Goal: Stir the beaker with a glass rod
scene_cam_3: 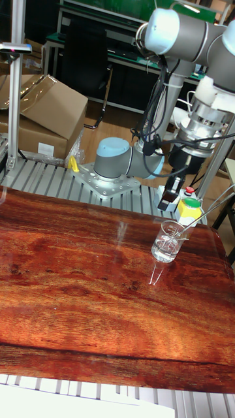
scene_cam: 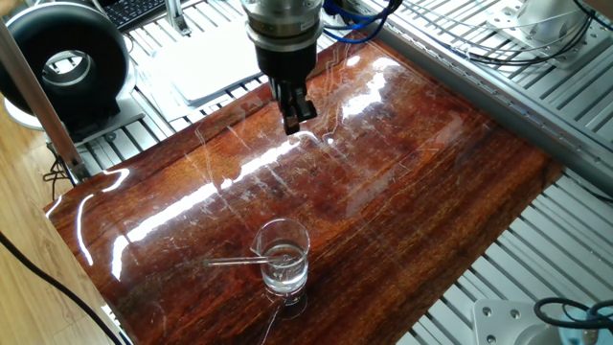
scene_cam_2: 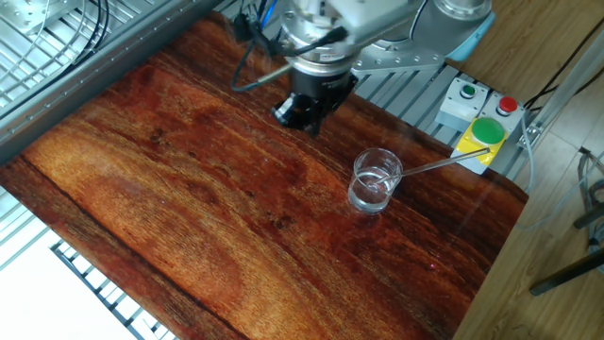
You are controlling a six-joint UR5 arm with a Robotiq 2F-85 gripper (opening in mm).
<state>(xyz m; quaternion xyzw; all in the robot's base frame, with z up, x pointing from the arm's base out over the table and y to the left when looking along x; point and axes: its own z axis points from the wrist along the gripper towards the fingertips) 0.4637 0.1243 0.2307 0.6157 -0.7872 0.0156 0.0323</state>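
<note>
The clear glass beaker (scene_cam: 283, 257) stands near the front edge of the wooden table, with liquid in its bottom. The glass rod (scene_cam: 230, 261) leans inside it, its free end sticking out over the rim; the other views show the beaker (scene_cam_2: 376, 181) (scene_cam_3: 167, 241) and the rod (scene_cam_2: 444, 164) (scene_cam_3: 207, 210) the same way. My gripper (scene_cam: 295, 120) hangs over the far side of the table, well away from the beaker and touching nothing. Its fingers look pressed together and hold nothing. It also shows as a dark block in the other fixed view (scene_cam_2: 304, 115) and the tall view (scene_cam_3: 170, 196).
A button box with a green button (scene_cam_2: 487, 132) sits just beyond the beaker at the table's edge. A black round device (scene_cam: 65, 67) and a white sheet (scene_cam: 211, 67) lie off the table's far corner. The arm's base (scene_cam_3: 117, 163) stands in front of the table, at the right.
</note>
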